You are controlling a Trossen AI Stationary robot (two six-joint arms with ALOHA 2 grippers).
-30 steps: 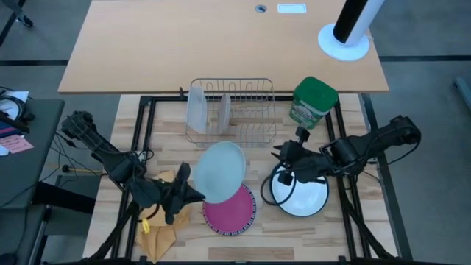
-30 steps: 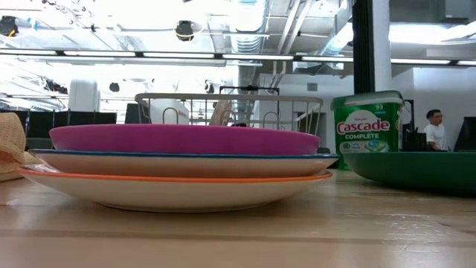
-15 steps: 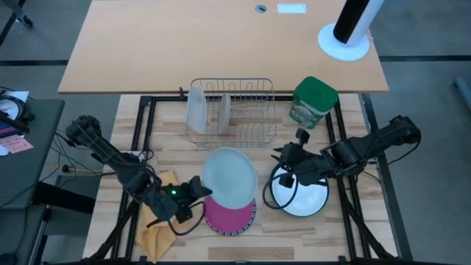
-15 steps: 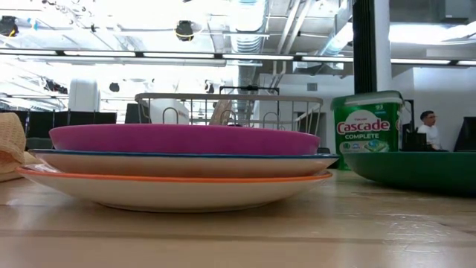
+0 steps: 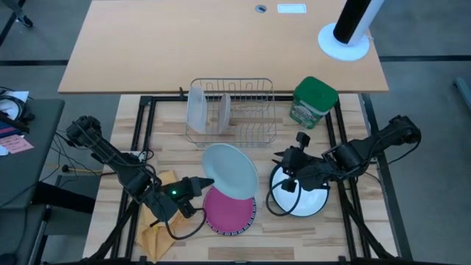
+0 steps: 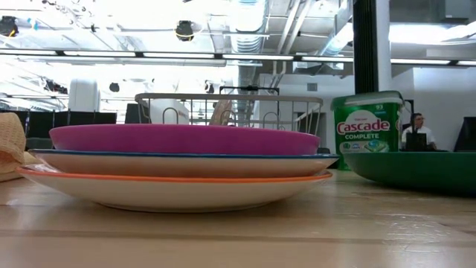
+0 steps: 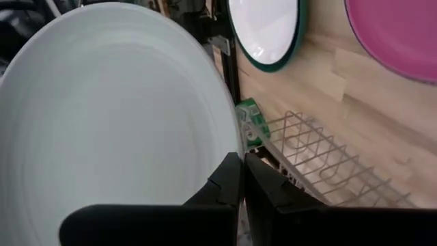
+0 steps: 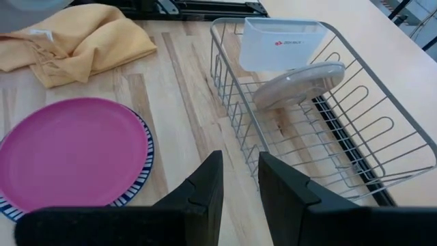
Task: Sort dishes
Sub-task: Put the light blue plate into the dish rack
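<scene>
The table (image 5: 169, 151) of pale wood fills the lower half of the high view, with a rack (image 5: 234, 112) at centre and a green tub (image 5: 313, 102) right of it. Only the low view shows the room: ceiling lights and a person (image 6: 415, 132) at far right. The right wrist view shows a beige plate (image 8: 298, 83) standing in the rack. The white plate (image 5: 302, 197) lies lower right, under the right gripper (image 5: 292, 168), whose fingers stand slightly parted and empty. The left gripper (image 5: 200, 185) pinches the grey plate's (image 5: 230, 170) rim, holding it above the pink plate (image 5: 229, 211) at lower centre.

Grey plate (image 7: 109, 116) – cut off – at left fingertips
</scene>
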